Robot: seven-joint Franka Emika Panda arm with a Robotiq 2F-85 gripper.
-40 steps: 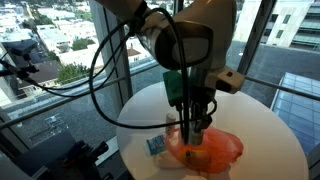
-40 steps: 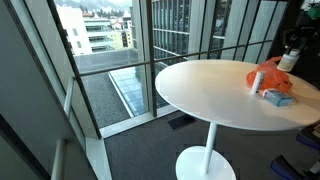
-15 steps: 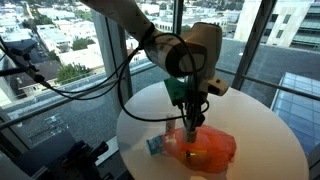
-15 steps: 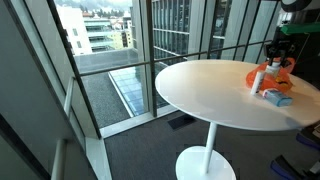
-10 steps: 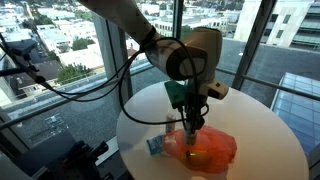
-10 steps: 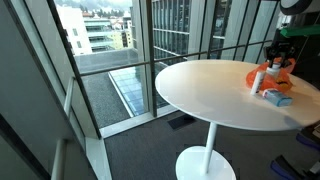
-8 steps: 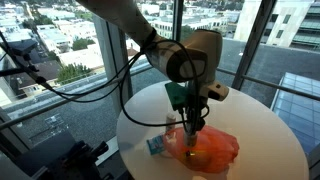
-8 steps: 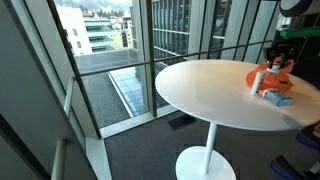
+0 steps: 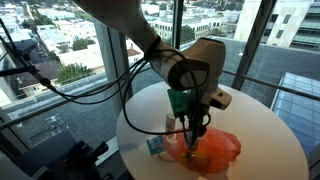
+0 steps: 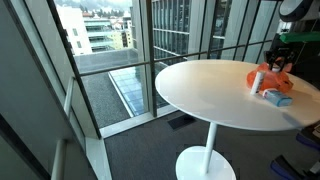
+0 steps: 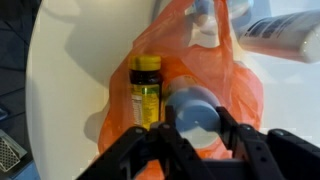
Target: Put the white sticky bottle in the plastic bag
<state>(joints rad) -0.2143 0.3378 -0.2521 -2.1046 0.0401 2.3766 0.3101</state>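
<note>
Directly over orange plastic bag (image 11: 245, 100) on desk (image 11: 70, 60): claw (image 11: 200, 135), fingers either side of round pale-blue cap (image 11: 195, 108), most likely clamped on it. White bottle (image 11: 285, 40) outside, just beside bag; yellow bottle (image 11: 146, 95) inside.

Across the last few seconds the arm's wrist (image 9: 190, 70) has sunk toward the bench (image 9: 270, 140). At the earliest moment it sat high and large in an exterior view, a second ago it was lower, and now it is lower again. The gripper (image 9: 194, 135) has come down with it onto the left part of the orange plastic bag (image 9: 220, 150), whose right edge now bulges slightly farther out. In an exterior view the gripper (image 10: 278, 58) has moved a little down over the bag (image 10: 272, 76).
</note>
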